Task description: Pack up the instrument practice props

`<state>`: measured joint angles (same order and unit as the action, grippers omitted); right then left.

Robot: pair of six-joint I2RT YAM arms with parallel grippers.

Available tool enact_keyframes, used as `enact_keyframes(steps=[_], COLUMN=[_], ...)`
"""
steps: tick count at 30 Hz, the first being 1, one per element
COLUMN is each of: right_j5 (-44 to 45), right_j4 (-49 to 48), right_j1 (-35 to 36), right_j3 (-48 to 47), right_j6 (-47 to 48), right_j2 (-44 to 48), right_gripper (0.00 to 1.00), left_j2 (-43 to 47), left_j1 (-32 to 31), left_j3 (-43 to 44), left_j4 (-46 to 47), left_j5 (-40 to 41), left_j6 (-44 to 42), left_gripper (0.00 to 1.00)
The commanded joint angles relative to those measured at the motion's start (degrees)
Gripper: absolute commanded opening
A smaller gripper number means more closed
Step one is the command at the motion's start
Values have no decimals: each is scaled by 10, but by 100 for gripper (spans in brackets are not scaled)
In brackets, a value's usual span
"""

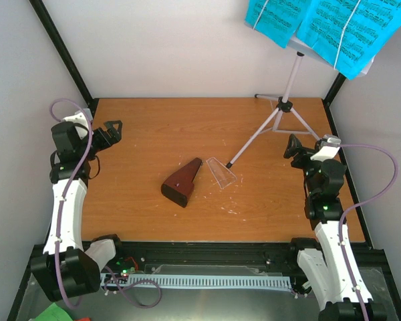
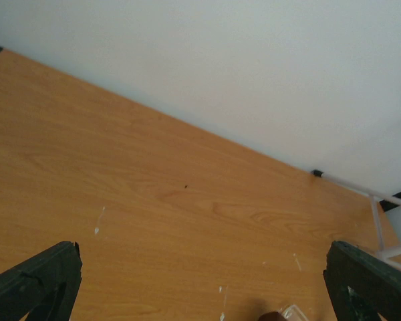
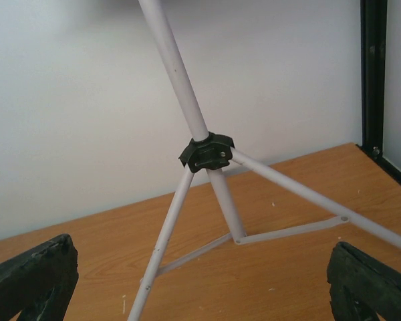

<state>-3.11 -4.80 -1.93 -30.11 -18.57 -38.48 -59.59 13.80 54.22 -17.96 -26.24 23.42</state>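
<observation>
Lying on its side near the middle of the table (image 1: 140, 214), the dark red-brown metronome (image 1: 182, 182) has its clear cover (image 1: 222, 172) off and resting just beside it, close to the foot of one leg of the pale silver music stand (image 1: 281, 107). The stand is upright at the table's far right, with cyan sheet-music pages (image 1: 334, 27) on its desk. The left gripper (image 1: 115, 131) hovers over the far left of the table, jaws wide apart with nothing between them. The right gripper (image 1: 294, 146) sits near the stand's legs, equally wide and empty.
</observation>
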Motion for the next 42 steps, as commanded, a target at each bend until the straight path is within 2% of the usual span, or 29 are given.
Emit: enact_keyframes(steps=[1,4,6,8,11,17,22,28,35,38,42], right_j5=[-28,-48,-63,-81,-114,-135,-164,-164,-151,-149,-152], right_j4=[38,71,84,92,111,167,186,256,326,329,308], right_j1=[-2,-2,-2,-2,-1,-1,-1,-1,-1,-1,-1], right_j3=[-35,-63,-75,-82,-95,-123,-129,-187,-236,-234,-212], right_j6=[-23,-25,-24,-26,-22,11,16,20,60,74,80], right_j2=[-9,-20,-26,-34,-51,-85,-112,-183,-236,-247,-228], right_gripper=[100,100,100,100,100,100,100,100,100,100,100], left_j2=[-37,-74,-97,-128,-205,-376,-443,-511,-579,-575,-563], left_j1=[0,-4,-39,-105,-192,-290,-358,-405,-416,-416,-417], left_j3=[46,50,47,51,97,222,250,331,432,434,416], left_j4=[-60,-55,-32,-17,-48,-164,-186,-267,-403,-417,-384], left_j5=[-32,-97,-114,-86,-52,-43,-5,58,94,128,142], left_j6=[-38,-39,-33,-42,-70,-156,-183,-173,-164,-168,-170], left_gripper=[100,99,99,100,99,99,99,99,97,94,90])
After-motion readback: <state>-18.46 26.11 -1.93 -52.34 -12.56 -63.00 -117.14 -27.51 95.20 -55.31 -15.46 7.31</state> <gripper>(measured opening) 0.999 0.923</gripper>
